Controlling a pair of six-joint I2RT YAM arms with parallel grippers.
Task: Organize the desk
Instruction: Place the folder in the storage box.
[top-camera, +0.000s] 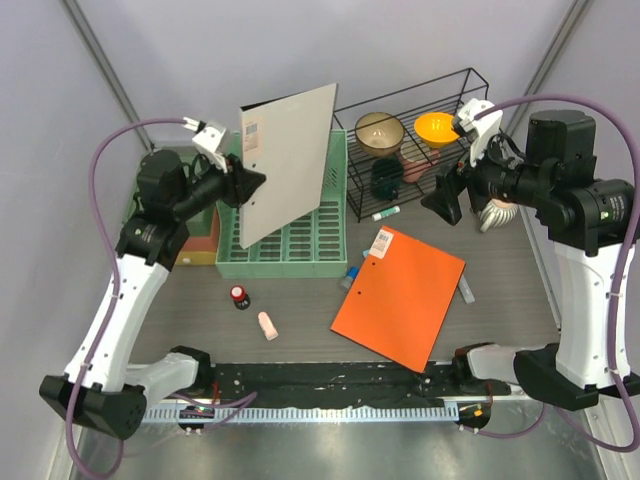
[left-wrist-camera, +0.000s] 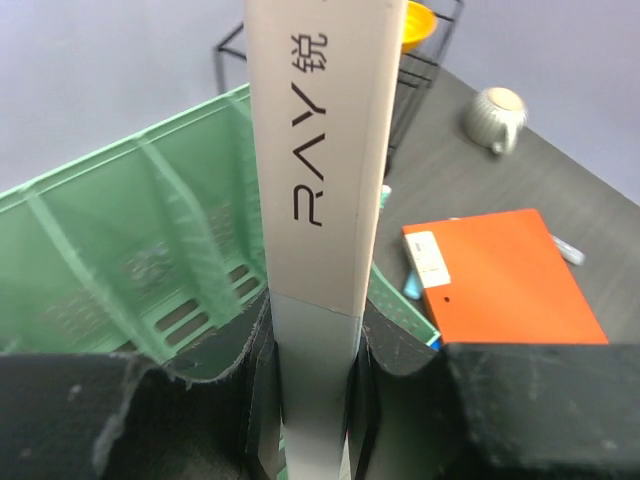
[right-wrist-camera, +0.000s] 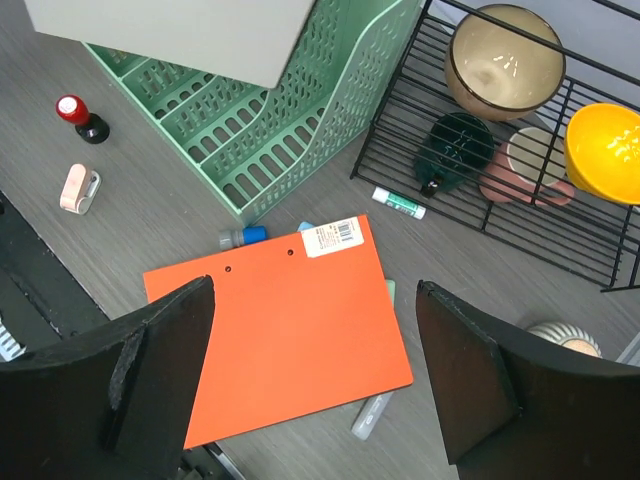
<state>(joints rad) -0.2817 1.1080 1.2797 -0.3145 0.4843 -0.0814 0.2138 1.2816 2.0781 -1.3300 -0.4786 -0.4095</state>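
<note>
Left gripper (left-wrist-camera: 312, 340): clamped on the narrow edge of a pale grey folder (left-wrist-camera: 320, 150); pads are pressed against both faces.
Grey folder: held on edge, tilted, projecting away from the left gripper; "RAY" is printed on the edge.
Green file rack (top-camera: 290, 235): directly below and ahead of the left gripper; whether the folder touches it cannot be told.
Right gripper (right-wrist-camera: 315, 350): jaws spread wide, nothing held between them; it is raised off the surface.
Orange folder (right-wrist-camera: 290, 330): lying flat straight beneath the right gripper, label at its far corner.
Worktop (top-camera: 300, 310): dark wood-grain, spread below both grippers; all loose items are carried on it.
Black wire rack (right-wrist-camera: 520, 200): beyond the right gripper, to its right; a tan bowl (right-wrist-camera: 503, 62) and a yellow bowl (right-wrist-camera: 605, 150) are seen inside.
Glue stick (right-wrist-camera: 399, 203): just beside the wire rack's near edge.
Red stamp (right-wrist-camera: 80, 115), pink item (right-wrist-camera: 78, 188): far left of the right gripper, near each other but apart.
Ribbed mug (left-wrist-camera: 497, 115): far ahead-right of the left gripper.
</note>
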